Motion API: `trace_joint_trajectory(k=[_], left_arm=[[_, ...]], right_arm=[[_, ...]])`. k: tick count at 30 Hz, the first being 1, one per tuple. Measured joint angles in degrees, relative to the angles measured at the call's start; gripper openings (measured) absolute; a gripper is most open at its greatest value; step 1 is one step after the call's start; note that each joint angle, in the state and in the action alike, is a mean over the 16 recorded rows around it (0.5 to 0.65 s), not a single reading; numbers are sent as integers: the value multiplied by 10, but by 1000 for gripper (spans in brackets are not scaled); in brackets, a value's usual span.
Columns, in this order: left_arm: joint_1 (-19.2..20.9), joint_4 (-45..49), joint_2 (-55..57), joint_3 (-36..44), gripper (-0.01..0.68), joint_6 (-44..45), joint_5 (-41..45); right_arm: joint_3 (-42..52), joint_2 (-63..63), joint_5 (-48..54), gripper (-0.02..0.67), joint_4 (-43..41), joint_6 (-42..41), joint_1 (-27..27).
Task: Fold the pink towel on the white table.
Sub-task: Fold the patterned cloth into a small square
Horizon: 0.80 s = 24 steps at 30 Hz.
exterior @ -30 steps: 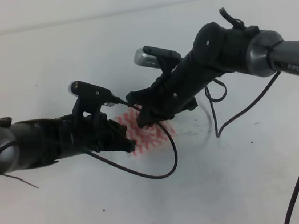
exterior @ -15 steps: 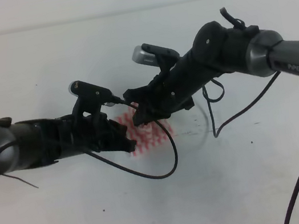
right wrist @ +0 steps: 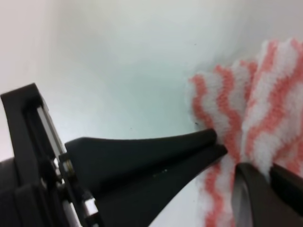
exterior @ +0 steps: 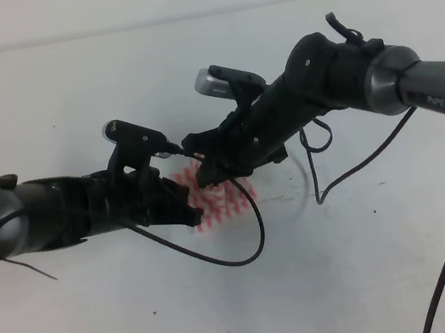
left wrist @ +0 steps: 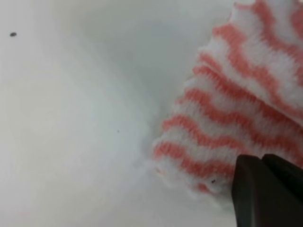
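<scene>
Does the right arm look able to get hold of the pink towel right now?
Probably yes. The right gripper is already at the pink towel; its fingers look closed on the cloth's edge, and nothing on the white table blocks it.

Dark fingers (right wrist: 189, 146) pinch the pink towel (right wrist: 265, 94) edge above the white table (right wrist: 118, 61).

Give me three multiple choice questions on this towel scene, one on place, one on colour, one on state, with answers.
1. Where does the pink towel lie?
A. On the white table, between both arms
B. At the table's far edge
C. Draped over a cable

2. What colour are its stripes?
A. Blue
B. Pink-red
C. Green

3. How is the right pincer?
A. Wide open above the cloth
B. Out of view
C. Shut on the towel's edge

Answers: A, the high view shows it central; B, both wrist views show pink-red waves; C, the right wrist view shows closed fingers pinching cloth.
</scene>
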Motion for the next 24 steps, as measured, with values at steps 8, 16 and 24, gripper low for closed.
trace_joint_trajectory(k=[8,16,24], left_arm=[[0,0,0,0,-1,0,-1],[0,0,-1,0,-1,0,0],[0,0,-2,0,-1,0,0]], right_arm=[[0,-1,-2,20,3,-7,0],[0,-2,-4,129,6,-8,0],[0,-2,-4,204,8,-8,0]])
